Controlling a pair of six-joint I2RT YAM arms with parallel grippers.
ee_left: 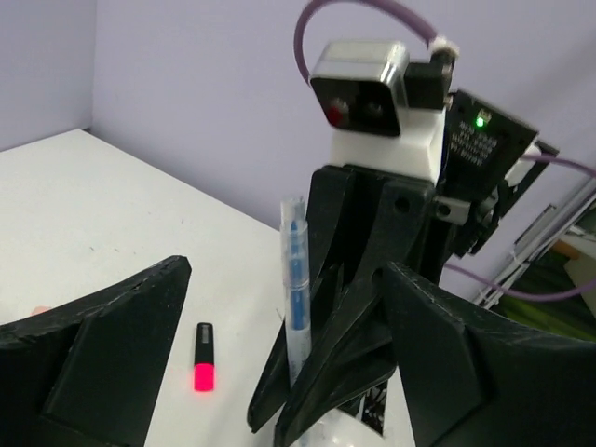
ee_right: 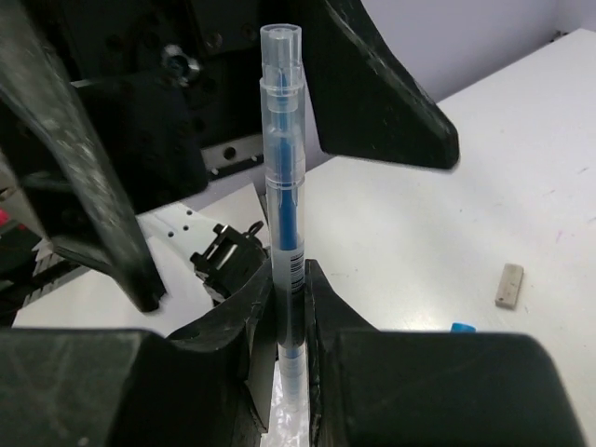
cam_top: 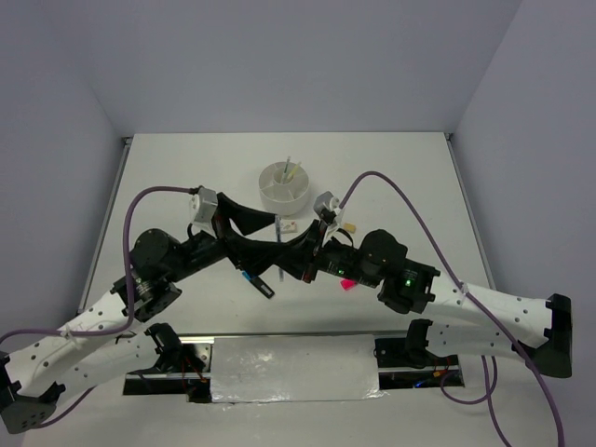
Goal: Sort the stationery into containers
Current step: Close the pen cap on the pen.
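Observation:
My right gripper (ee_right: 290,296) is shut on a light-blue pen (ee_right: 282,168) and holds it upright above the table. In the left wrist view the pen (ee_left: 296,270) stands between the wide-open fingers of my left gripper (ee_left: 289,279), touching neither finger. The two grippers meet over the table's middle (cam_top: 279,244). The round white cup (cam_top: 284,184) stands behind them with a yellow and a green pen in it. A pink-and-black highlighter (ee_left: 203,357) lies on the table. A blue-and-black highlighter (cam_top: 253,279) lies under the arms.
Two small erasers lie near the cup, one white (cam_top: 290,224) and one beige (cam_top: 349,226); one eraser also shows in the right wrist view (ee_right: 508,284). Purple cables arc over both arms. The table's near edge carries a foil-covered plate (cam_top: 293,368).

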